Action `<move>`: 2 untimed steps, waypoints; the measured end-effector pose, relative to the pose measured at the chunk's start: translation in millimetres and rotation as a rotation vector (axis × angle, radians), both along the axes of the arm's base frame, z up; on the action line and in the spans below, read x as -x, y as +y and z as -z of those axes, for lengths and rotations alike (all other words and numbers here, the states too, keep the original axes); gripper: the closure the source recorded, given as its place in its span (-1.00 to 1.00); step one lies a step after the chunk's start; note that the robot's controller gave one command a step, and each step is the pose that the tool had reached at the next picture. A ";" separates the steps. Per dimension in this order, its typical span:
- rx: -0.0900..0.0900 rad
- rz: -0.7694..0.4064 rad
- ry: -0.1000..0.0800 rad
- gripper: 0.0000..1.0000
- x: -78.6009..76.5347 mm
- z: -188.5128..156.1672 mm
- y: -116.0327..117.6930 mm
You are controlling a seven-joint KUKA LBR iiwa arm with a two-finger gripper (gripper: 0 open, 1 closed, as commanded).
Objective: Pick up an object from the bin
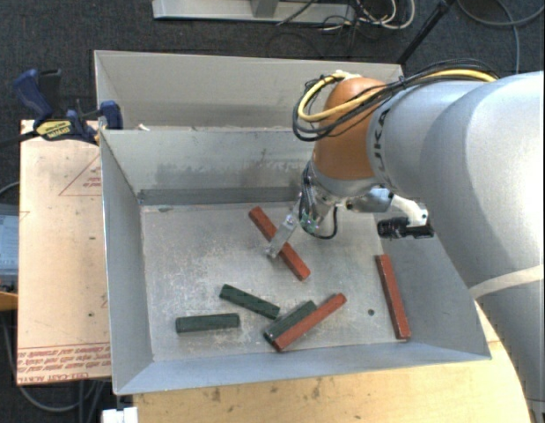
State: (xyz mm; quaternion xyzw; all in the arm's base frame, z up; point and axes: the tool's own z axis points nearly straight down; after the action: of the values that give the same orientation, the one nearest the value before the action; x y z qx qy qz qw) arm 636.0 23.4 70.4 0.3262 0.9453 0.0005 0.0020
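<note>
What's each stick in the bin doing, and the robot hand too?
gripper: low over the middle red bar.
middle red bar: flat, slanted.
right red bar: flat, alone.
front red bar: flat, beside front green bar.
middle green bar: flat, alone.
left green bar: flat, alone.

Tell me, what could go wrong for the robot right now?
The gripper is down at the slanted red bar in the middle of the bin. That bar is thin and lies flat, so it might slip out, or just get pushed along the bin's floor instead of lifted.
</note>
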 end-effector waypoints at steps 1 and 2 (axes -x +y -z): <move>0.000 -0.002 0.000 1.00 -0.2 -0.8 1.3; -0.001 -0.005 -0.003 1.00 -1.8 -45.2 1.5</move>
State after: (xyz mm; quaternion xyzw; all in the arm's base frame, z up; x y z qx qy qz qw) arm 637.8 25.0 115.6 0.3239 0.9461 0.0013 0.0031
